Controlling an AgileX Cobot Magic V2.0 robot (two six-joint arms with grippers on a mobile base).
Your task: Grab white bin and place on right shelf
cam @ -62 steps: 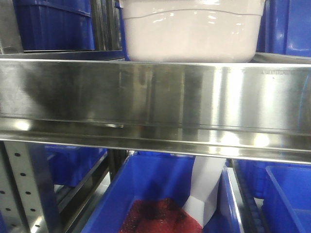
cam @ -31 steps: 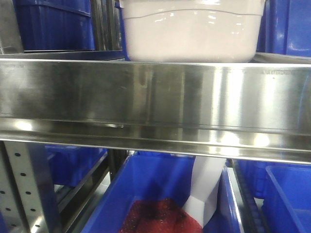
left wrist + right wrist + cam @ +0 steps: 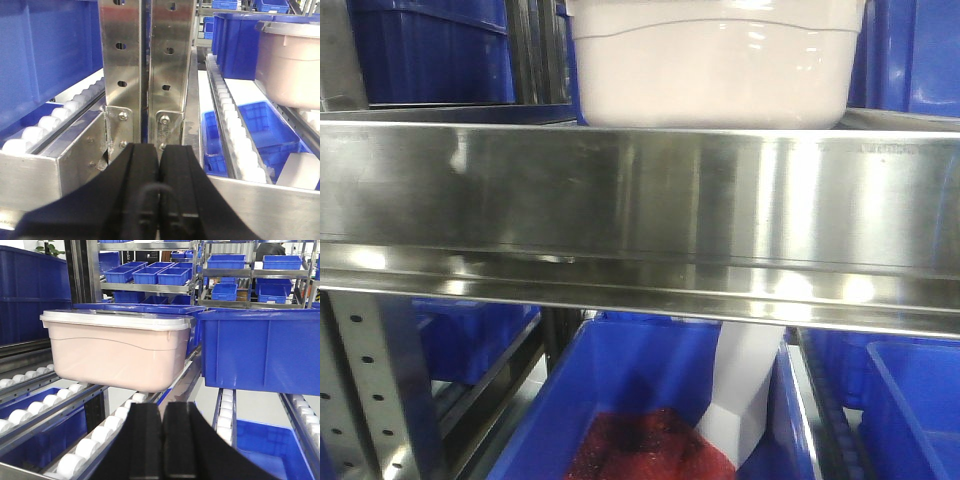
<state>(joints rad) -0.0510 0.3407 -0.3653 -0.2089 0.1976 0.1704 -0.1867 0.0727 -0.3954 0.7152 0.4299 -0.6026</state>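
The white bin (image 3: 710, 65), a pinkish-white tub, stands just behind the broad reflective front rail of the right shelf (image 3: 640, 200). In the right wrist view the white bin (image 3: 115, 350), with its pale lid, rests on white roller tracks, ahead of and to the left of my right gripper (image 3: 162, 407). That gripper is shut with nothing in it and stands apart from the bin. My left gripper (image 3: 160, 150) is shut and empty too, facing two punched steel uprights (image 3: 145, 60). The white bin (image 3: 290, 65) shows at that view's upper right.
A large blue bin (image 3: 260, 350) stands right beside the white bin. More blue bins (image 3: 430, 50) fill the shelf to the left. Below the rail sits a blue bin (image 3: 640, 370) holding red material (image 3: 645, 445) and a white object (image 3: 745, 385). Roller tracks (image 3: 235, 140) run along the tiers.
A dark reflection on the left of the front rail has faded. The bin and the shelf have not moved.
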